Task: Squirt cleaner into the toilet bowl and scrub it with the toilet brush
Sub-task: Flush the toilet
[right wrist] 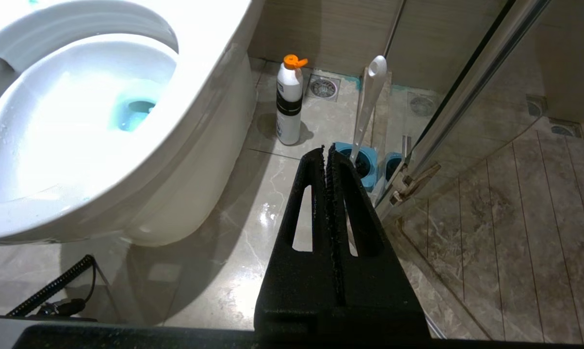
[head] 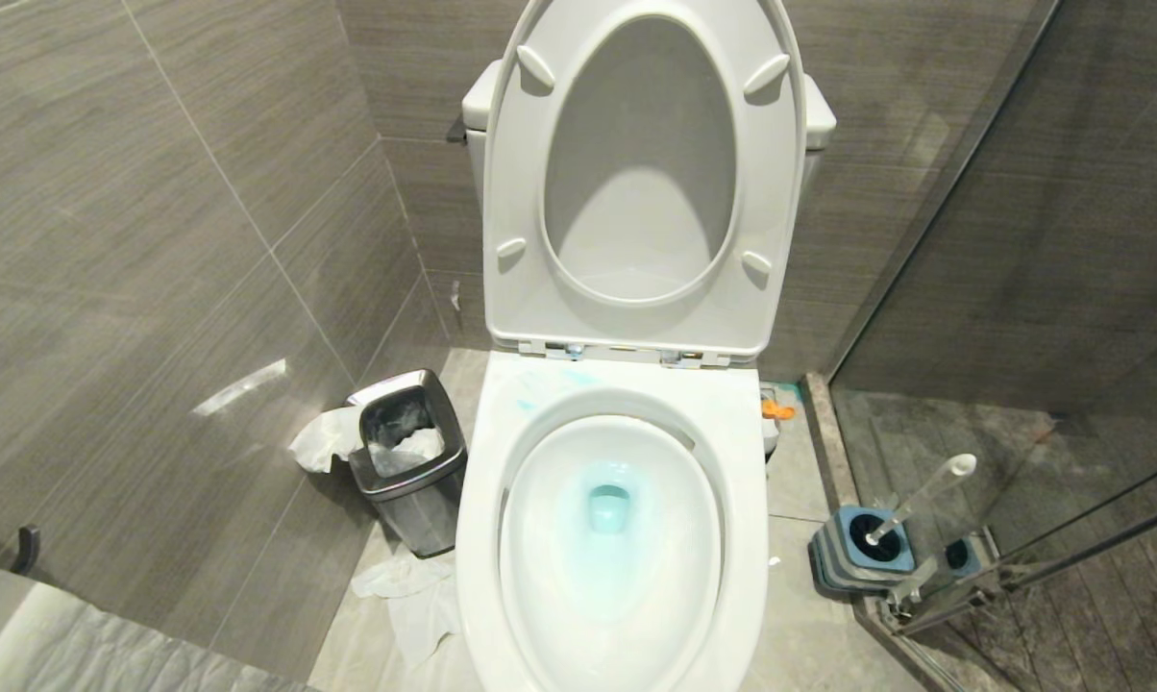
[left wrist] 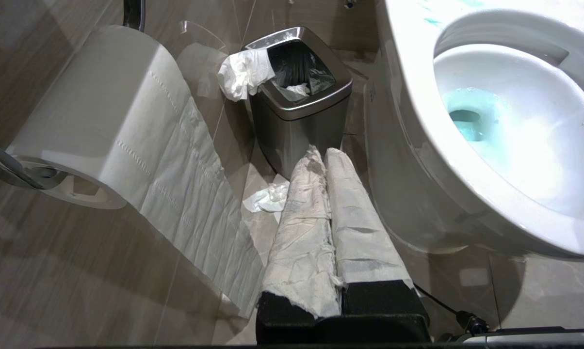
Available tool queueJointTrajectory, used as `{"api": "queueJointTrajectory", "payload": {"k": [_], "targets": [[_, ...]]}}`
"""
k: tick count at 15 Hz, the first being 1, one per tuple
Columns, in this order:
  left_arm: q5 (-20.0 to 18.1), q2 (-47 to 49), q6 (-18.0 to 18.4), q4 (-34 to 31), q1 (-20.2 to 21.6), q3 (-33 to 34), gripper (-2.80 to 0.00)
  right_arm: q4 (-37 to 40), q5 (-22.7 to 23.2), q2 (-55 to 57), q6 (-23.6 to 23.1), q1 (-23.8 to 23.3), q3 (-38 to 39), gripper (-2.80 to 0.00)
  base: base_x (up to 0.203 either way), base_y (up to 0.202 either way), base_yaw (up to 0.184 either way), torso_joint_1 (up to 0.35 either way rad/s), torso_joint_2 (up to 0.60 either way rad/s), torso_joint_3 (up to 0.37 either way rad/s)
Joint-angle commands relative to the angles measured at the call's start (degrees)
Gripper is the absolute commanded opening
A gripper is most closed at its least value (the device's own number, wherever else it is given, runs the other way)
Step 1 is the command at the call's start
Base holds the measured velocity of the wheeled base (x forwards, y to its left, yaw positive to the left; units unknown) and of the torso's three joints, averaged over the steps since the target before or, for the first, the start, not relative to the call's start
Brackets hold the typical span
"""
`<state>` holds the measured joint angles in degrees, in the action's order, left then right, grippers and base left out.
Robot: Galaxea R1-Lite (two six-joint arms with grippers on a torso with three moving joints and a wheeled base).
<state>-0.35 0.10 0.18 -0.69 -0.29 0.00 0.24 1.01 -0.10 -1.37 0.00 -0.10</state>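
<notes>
While both arms are held low and idle, outside the head view, the bowl [head: 627,538] is seen at centre with seat and lid raised against the tank. Teal cleaner [head: 609,500] is pooled around the drain, and faint streaks are left on the far rim. The brush [head: 920,495] is stood tilted in its blue holder [head: 862,548] on the floor to the right of the bowl, against the glass door. A bottle [right wrist: 289,99] with an orange cap is stood farther back on that side. A bin [head: 410,461] is placed to the left, with tissue [head: 406,586] strewn near it. The left gripper [left wrist: 325,155], wrapped in paper, is pressed together and empty beside a paper roll [left wrist: 90,114]; the right gripper [right wrist: 325,150] is likewise pressed together, with nothing held.
</notes>
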Motion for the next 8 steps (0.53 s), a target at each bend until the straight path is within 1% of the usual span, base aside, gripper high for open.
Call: {"api": "queueJointTrajectory", "payload": {"k": [1, 8], "targets": [[0.0, 0.0, 0.0, 0.0, 0.0, 0.1, -2.80, 0.0, 0.0, 0.1, 0.0, 0.0, 0.0, -2.80, 0.000, 0.000, 0.000, 0.000, 0.00, 0.000], [0.0, 0.0, 0.0, 0.0, 0.0, 0.1, -2.80, 0.1, -0.4, 0.1, 0.8, 0.0, 0.0, -2.80, 0.000, 0.000, 0.000, 0.000, 0.00, 0.000]]}}
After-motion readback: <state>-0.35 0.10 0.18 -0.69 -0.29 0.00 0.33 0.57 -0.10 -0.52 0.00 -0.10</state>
